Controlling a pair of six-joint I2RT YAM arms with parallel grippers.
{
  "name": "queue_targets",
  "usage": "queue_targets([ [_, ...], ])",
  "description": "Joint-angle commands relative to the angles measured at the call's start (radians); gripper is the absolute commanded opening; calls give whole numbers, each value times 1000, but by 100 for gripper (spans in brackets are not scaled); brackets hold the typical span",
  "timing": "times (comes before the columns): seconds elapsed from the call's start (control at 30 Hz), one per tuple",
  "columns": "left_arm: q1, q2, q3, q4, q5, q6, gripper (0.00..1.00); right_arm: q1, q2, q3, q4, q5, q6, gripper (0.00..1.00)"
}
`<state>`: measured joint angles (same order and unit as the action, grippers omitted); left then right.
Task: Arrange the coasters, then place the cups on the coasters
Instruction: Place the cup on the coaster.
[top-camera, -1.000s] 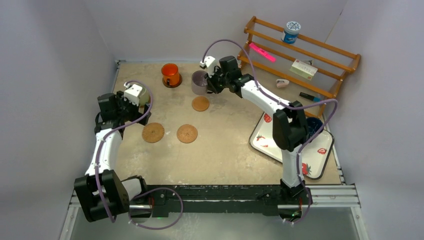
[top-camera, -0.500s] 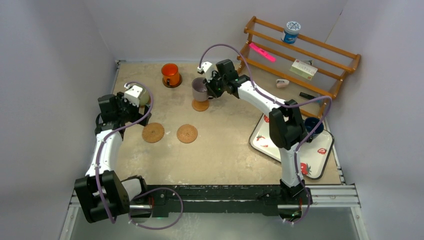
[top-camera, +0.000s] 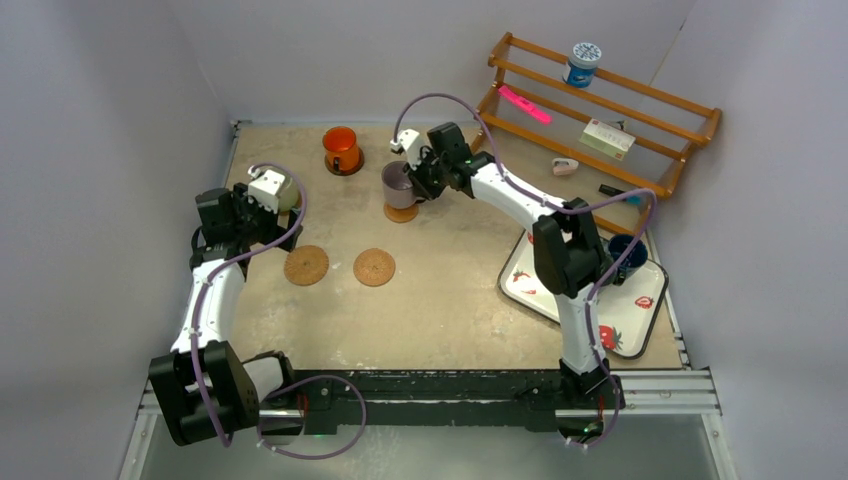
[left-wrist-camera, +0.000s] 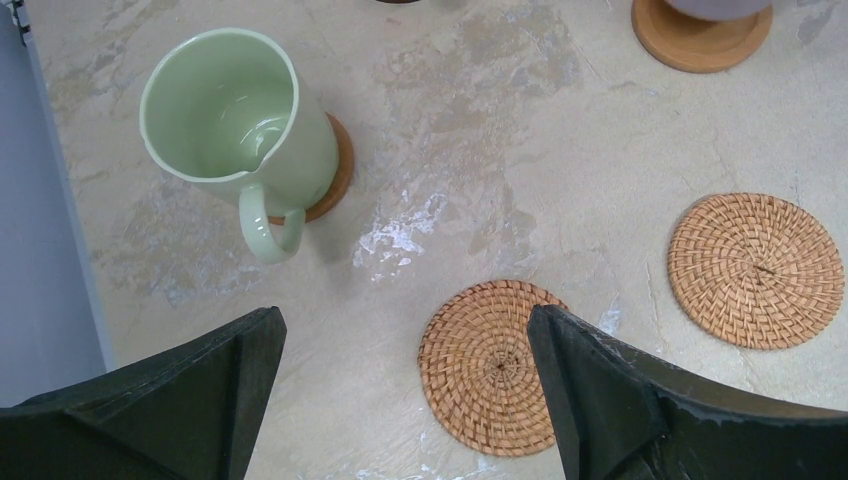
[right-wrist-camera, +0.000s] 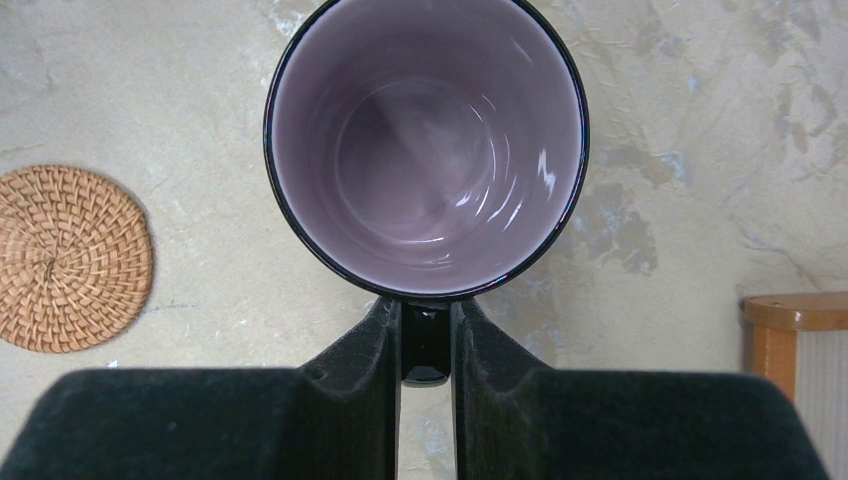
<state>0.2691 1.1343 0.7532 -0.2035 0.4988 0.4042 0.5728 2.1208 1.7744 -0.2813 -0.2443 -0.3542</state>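
Beige mottled worktop (top-camera: 450, 300) carries everything. Left claw (left-wrist-camera: 400, 390) gapes wide, empty. Right claw (right-wrist-camera: 425, 345) pinches the purple-grey mug (right-wrist-camera: 425, 150) by its handle near the far edge, on or just above a wooden coaster (left-wrist-camera: 700, 45). Releasing off-centre could tip it off the rim.

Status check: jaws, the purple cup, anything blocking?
Right gripper jaws shut on purple cup handle. Cup over its coaster, touchdown unclear. Left gripper open, empty, near green cup. Nothing blocking.
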Motion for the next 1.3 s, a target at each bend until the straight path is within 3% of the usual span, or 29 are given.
queue_targets([
  [0.0, 7, -5, -9, 29, 29, 0, 100, 10, -15, 54, 36, -7, -19, 0],
  [1.27, 7, -14, -12, 24, 29, 3, 100, 13, -5, 1, 64, -5, -39, 0],
])
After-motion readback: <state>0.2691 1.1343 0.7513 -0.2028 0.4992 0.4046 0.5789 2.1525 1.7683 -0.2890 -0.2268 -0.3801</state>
